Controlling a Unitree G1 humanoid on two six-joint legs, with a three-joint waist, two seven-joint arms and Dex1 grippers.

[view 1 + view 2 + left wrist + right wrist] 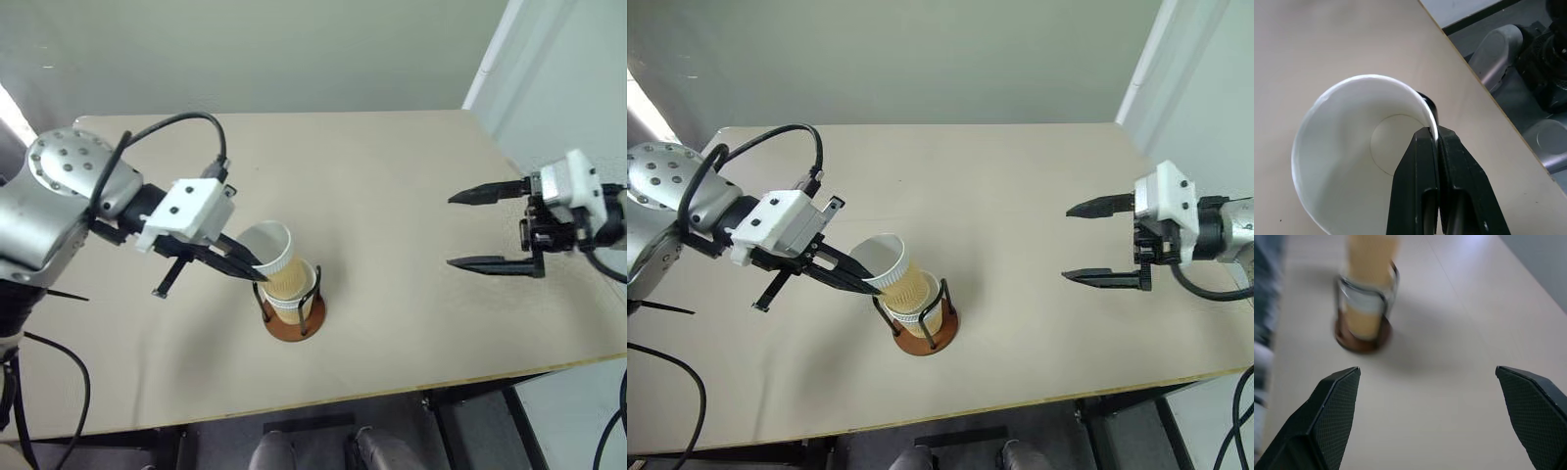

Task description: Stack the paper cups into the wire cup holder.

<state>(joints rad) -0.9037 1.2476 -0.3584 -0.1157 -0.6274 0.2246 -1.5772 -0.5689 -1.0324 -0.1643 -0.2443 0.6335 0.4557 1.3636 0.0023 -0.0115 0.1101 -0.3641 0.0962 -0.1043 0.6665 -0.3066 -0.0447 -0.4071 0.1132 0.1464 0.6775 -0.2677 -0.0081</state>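
Two paper cups can be counted for certain at the wire cup holder [291, 315]: a lower cup [297, 294] seated in it, and a top cup [268, 257] nested partly into that one; whether a third sits under them cannot be told. The cups are tapered, with a tan-yellow ribbed outside, a white rim and a smooth white inside with a round flat bottom, seen in the left wrist view. The holder is a small round reddish-brown disc with two thin upright black wire loops, standing near the front middle of the pale beige, matte worktop [392, 196].

The top cup is tilted: its long axis leans away from upright, mouth pointing up and toward the robot's left, base down inside the lower cup. The lower cup stands roughly upright between the loops.

The left end effector [253, 267] has its two black fingers pinched together on the white rim of the top cup, one finger inside and one outside.

The right end effector [475, 229] hangs above the worktop well to the right of the holder, its fingers spread wide and holding nothing.
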